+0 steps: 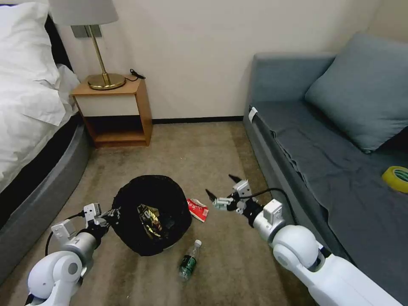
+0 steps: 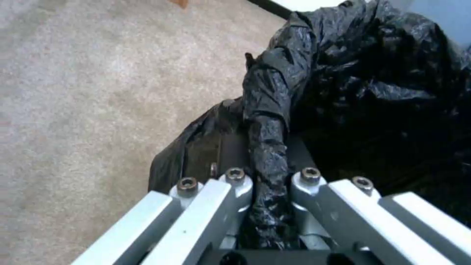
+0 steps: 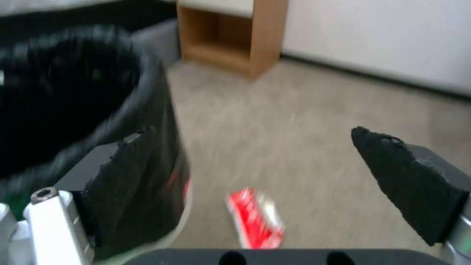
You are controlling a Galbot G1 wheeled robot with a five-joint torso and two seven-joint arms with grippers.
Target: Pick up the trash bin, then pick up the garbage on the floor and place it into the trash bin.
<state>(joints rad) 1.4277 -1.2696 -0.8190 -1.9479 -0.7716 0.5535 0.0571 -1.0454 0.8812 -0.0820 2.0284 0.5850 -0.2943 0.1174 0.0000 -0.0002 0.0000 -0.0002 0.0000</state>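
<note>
The trash bin (image 1: 151, 199), lined with a crinkled black bag, is tilted just above the carpet. My left gripper (image 1: 111, 214) is shut on its near-left rim; the left wrist view shows the fingers (image 2: 230, 184) pinching a fold of the bag on the trash bin (image 2: 368, 92). A gold-brown wrapper (image 1: 148, 219) lies inside. Garbage on the floor: a red-and-white packet (image 1: 198, 209) by the bin's right side and a small clear bottle (image 1: 189, 260) with a green label in front. My right gripper (image 1: 221, 185) hovers open just right of the packet (image 3: 255, 217), beside the bin (image 3: 73, 92).
A grey sofa (image 1: 306, 140) with a cushion (image 1: 361, 89) and a yellow tape roll (image 1: 396, 178) runs along the right. A bed (image 1: 29, 127) is on the left. A wooden nightstand (image 1: 117, 110) with a lamp (image 1: 100, 55) stands by the far wall. Open carpet lies between.
</note>
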